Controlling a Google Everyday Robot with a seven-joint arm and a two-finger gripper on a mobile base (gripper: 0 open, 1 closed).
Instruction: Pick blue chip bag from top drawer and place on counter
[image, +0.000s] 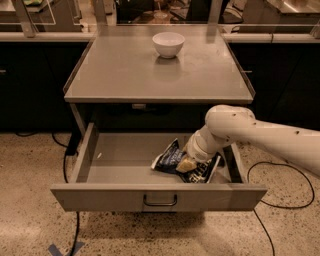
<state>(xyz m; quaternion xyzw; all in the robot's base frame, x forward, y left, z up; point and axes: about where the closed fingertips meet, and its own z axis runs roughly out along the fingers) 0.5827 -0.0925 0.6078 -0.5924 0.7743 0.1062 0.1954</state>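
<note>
The top drawer (90, 196) stands pulled open under the counter (125, 70). The blue chip bag (170, 158), crumpled dark blue foil with white lettering, lies in the drawer's right half. My white arm reaches in from the right, and my gripper (186, 164) is down in the drawer on top of the bag, near its middle. The arm's wrist hides most of the gripper and the bag's right part.
A white bowl (168, 44) stands at the back middle of the counter. Dark cabinets under a pale ledge (45, 36) run behind it. Black cables (272, 205) lie on the speckled floor at both sides. A blue tape mark (62, 248) is on the floor at the lower left.
</note>
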